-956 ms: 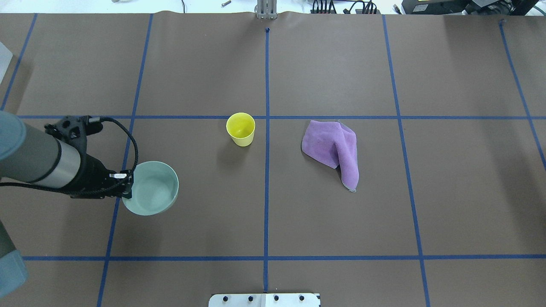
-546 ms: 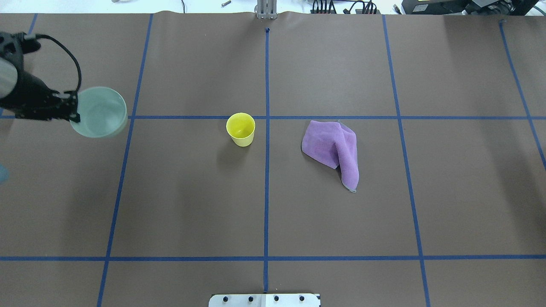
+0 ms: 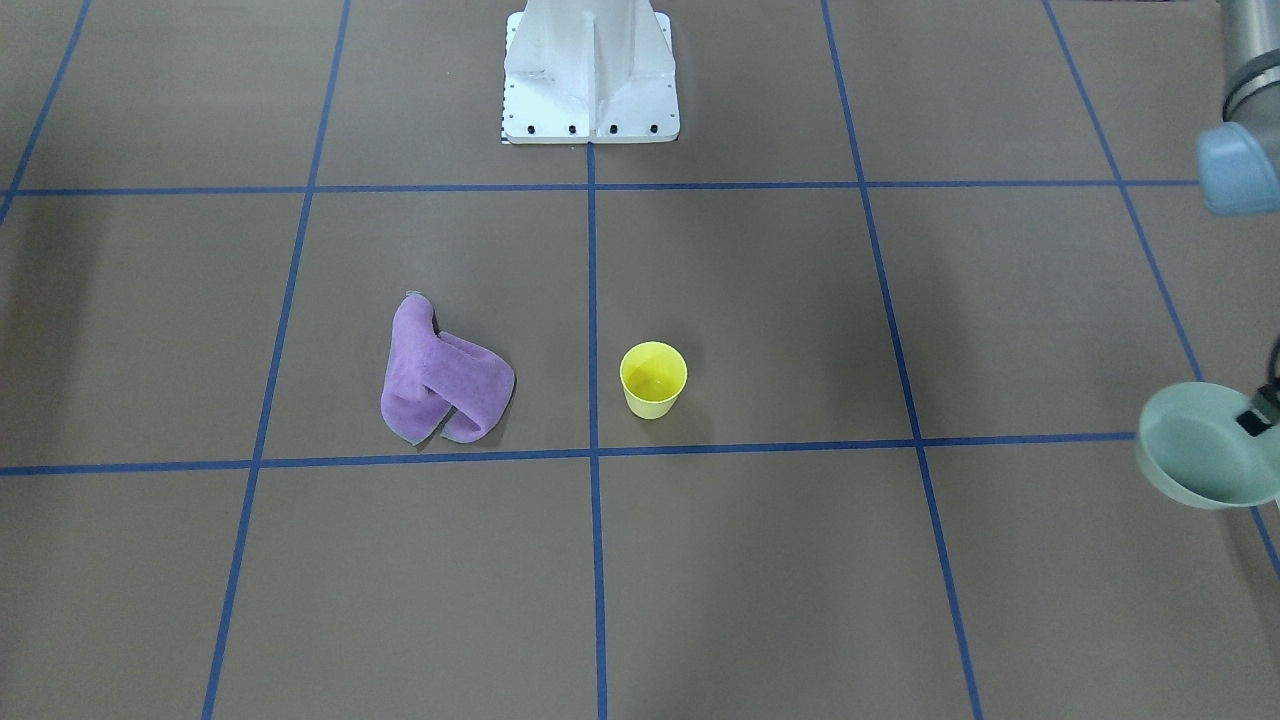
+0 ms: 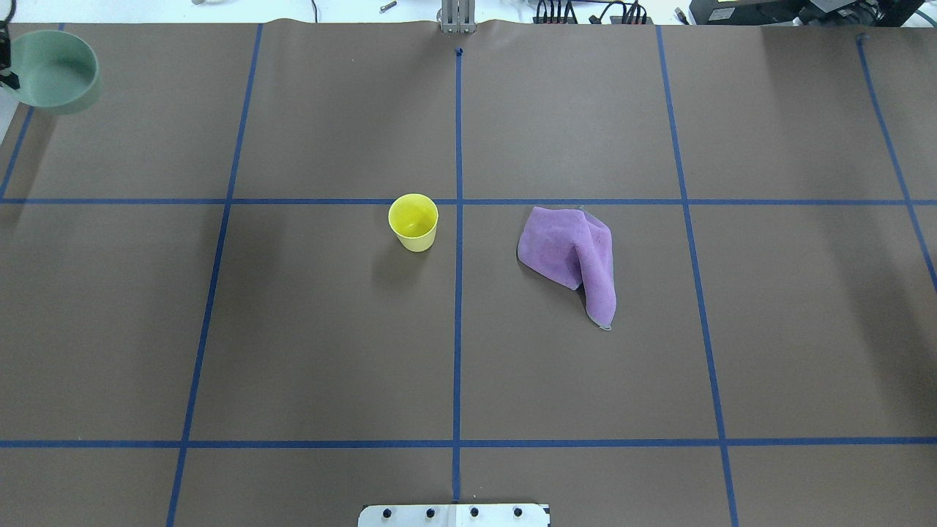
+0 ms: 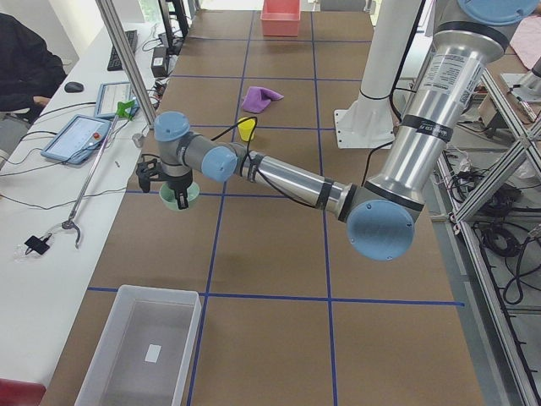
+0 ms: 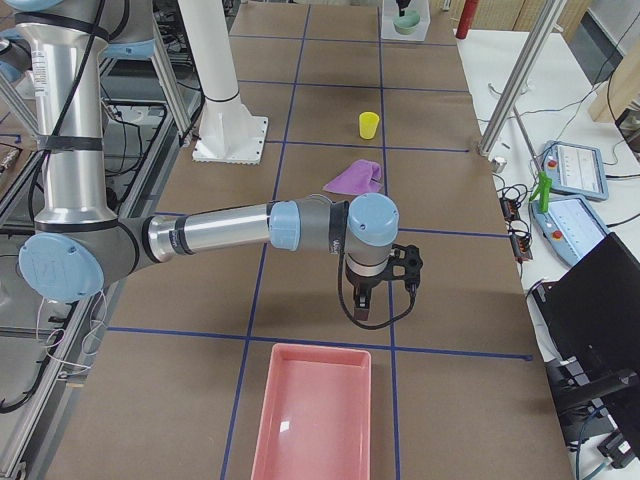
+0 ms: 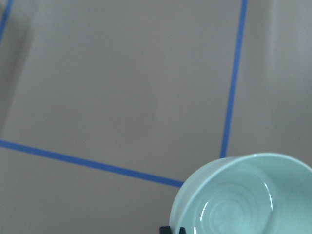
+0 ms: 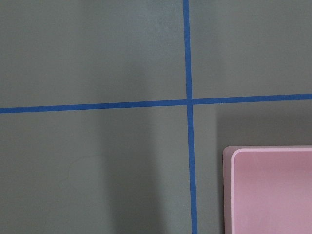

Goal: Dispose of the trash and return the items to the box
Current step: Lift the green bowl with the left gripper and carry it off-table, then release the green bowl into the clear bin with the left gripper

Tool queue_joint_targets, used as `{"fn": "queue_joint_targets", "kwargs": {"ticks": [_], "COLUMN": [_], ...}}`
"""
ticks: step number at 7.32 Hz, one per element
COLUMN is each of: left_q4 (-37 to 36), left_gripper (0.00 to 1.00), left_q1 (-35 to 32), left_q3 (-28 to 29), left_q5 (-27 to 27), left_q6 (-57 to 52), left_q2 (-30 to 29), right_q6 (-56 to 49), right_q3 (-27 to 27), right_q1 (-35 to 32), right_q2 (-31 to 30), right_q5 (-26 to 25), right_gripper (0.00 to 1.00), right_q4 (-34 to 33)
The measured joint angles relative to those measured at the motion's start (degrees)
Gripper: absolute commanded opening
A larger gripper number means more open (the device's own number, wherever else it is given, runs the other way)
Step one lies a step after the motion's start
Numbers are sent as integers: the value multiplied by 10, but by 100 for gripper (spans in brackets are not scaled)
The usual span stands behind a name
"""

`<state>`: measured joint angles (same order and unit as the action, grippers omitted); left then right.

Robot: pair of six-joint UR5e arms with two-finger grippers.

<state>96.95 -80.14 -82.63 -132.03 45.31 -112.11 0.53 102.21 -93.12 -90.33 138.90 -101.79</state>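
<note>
Left pincer (image 3: 1255, 418) was clamped on the rim of the green bowl (image 3: 1195, 445): one black finger inside the wall, the bowl hanging off its side, mouth up. Left wrist view showed the same, with a finger tip at the bottom edge against the near rim and the bowl interior filling the lower right corner. Nothing visible inside the bowl.

Bowl position: far-left corner of the table (image 4: 329, 351) in the overhead view, over the outermost blue tape line, on the operators' side. In the exterior left view it hung directly under the near arm's wrist and looked clear of the table surface. The clear box (image 5: 144, 347) stood at the table's left end, right by the bowl.

Right pincer (image 6: 362, 312) pointed straight down above the table, just beside the short end of the pink bin (image 6: 312, 410). Only the side camera showed it, so I could not tell whether it was wide or narrow. The right wrist view showed a tape crossing and a corner of the pink bin, no fingers.

Yellow cup (image 4: 413, 221) stood upright near table centre, just left of the middle tape line. Purple cloth (image 4: 571, 256) lay crumpled on the other side of that line, near the cup, not touching. Both were well apart from either pincer.
</note>
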Motion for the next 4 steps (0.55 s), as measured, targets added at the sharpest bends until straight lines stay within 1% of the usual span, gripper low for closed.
{"fn": "queue_joint_targets", "kwargs": {"ticks": [1,2,4], "left_q4": [15,45,99], "left_gripper": [0,0,0], "left_q1": [-42,-75,-123], "left_q3": [68,135,254], "left_q5": [-36,-57,-69], "left_q6": [-3,-4,3], "left_q2": [-14,-20,-34], "right_q6": [2,13,38], "right_q3": [2,5,16], "right_q1": [1,3,8], "right_q2": [0,0,-1], "right_q5": [2,4,6], "right_gripper": [100,100,100], "right_q4": [0,1,3]}}
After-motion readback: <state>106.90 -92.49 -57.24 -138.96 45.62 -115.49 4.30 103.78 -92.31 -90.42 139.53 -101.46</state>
